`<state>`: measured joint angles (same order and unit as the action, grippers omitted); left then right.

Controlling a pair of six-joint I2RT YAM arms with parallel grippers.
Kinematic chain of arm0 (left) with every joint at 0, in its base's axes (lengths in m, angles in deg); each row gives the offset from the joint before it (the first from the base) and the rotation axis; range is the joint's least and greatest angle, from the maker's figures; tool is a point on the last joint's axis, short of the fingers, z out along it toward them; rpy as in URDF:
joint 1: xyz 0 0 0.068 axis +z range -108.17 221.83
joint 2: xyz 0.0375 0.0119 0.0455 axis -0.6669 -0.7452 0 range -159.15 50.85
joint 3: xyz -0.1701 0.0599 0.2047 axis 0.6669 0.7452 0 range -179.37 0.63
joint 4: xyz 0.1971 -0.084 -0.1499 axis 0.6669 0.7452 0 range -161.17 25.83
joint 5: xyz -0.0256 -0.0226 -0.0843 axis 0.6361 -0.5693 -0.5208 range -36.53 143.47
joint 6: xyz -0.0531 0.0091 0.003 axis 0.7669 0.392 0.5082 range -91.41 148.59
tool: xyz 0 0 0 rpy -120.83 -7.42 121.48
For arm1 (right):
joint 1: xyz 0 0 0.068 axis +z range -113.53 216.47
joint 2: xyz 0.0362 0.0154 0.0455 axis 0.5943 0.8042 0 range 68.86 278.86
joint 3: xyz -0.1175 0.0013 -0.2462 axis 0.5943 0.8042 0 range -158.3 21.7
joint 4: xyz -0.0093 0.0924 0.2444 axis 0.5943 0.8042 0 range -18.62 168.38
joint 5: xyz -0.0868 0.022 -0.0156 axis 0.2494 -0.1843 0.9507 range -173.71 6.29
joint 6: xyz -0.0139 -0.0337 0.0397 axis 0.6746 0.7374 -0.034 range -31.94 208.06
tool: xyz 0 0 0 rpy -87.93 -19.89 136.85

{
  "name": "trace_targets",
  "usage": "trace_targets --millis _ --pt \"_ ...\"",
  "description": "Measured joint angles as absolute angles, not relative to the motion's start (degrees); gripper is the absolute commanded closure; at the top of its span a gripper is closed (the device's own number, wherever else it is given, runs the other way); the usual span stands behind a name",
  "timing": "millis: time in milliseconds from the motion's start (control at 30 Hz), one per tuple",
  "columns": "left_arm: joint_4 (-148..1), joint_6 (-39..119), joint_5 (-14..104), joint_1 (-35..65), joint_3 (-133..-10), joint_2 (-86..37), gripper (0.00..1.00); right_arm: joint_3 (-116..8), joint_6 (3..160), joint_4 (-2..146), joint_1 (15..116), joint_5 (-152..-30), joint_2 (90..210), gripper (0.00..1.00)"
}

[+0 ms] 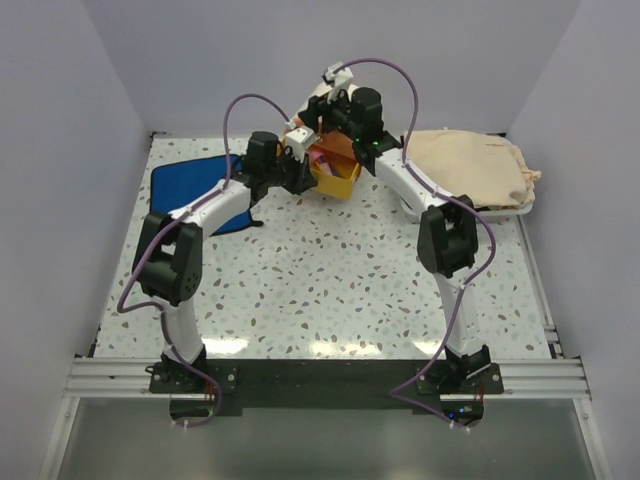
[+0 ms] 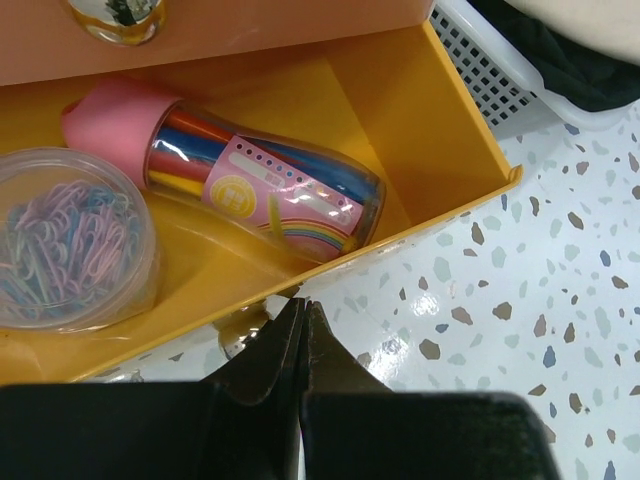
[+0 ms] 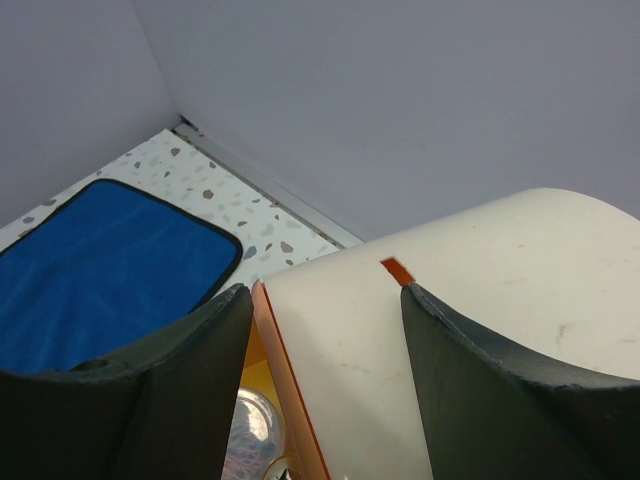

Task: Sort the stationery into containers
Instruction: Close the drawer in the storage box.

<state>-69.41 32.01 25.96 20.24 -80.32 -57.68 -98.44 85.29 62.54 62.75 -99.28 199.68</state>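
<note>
- Nearest, above the speckled worktop [image 2: 520,330]: left claw [image 2: 300,306] clenched on nothing, tips at the front lip of the yellow drawer [image 2: 440,130].
- Inside that open drawer: pink tube [image 2: 270,185] of coloured pens lying on its side, beside a clear tub of paper clips [image 2: 65,235].
- Just above: orange drawer [image 2: 250,30] with shiny knob.
- Further back: right claw [image 3: 325,292] gripping the beige cabinet [image 3: 480,320] top.
- To the left: blue cloth [image 3: 100,260] lying flat near the wall.

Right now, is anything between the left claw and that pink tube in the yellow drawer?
Only the drawer's front wall. The shut left claw sits just outside it; the tube lies inside, beside a tub of paper clips. From above, nothing covers the tube.
</note>
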Motion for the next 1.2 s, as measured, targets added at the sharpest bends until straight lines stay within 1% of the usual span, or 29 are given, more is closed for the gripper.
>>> trace_targets --millis 400,767,900,1200 --pt "-71.4 32.3 26.6 19.8 -81.2 -58.1 1.00 -99.9 82.2 63.4 62.3 -99.7 199.7 0.35" --pt "-74.2 30.6 28.6 19.7 -75.8 -49.5 1.00 -108.8 80.1 64.4 61.7 -96.2 205.5 0.34" --pt "-74.0 28.2 29.1 19.8 -75.4 -47.1 1.00 -109.6 80.3 64.0 61.6 -94.1 206.3 0.34" --pt "-72.2 24.8 30.9 22.4 -73.3 -46.9 1.00 -108.6 79.7 62.3 60.8 -92.2 206.5 0.35"
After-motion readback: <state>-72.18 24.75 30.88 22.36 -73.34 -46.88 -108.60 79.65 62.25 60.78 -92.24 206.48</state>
